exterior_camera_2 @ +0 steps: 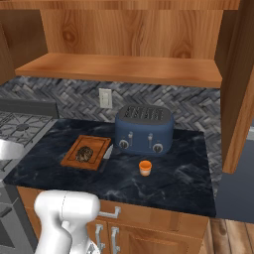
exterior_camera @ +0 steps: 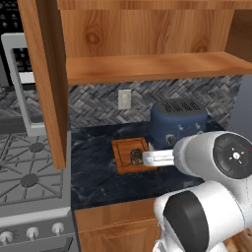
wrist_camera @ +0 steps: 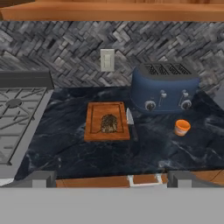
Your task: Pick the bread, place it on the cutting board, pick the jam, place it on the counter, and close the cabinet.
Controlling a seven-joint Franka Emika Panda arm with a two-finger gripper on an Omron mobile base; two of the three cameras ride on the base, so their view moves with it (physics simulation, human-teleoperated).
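Left base view: the rough, mottled bread (exterior_camera: 136,156) lies on the grooved wooden cutting board (exterior_camera: 123,147), on the dark marbled table (exterior_camera: 98,172).

Right base view: the small orange jam (exterior_camera_2: 145,167) stands on the stone before the rounded blue toaster (exterior_camera_2: 144,130); the cabinet (exterior_camera_2: 238,99) door hangs open.

Hand view: the end effector (wrist_camera: 111,179) tips stand wide apart, holding nothing.

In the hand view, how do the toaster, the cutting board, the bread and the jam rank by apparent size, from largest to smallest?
1. toaster
2. cutting board
3. bread
4. jam

The bread and the jam are close in size, but the bread looks somewhat larger. All four sit at similar depth on the counter.
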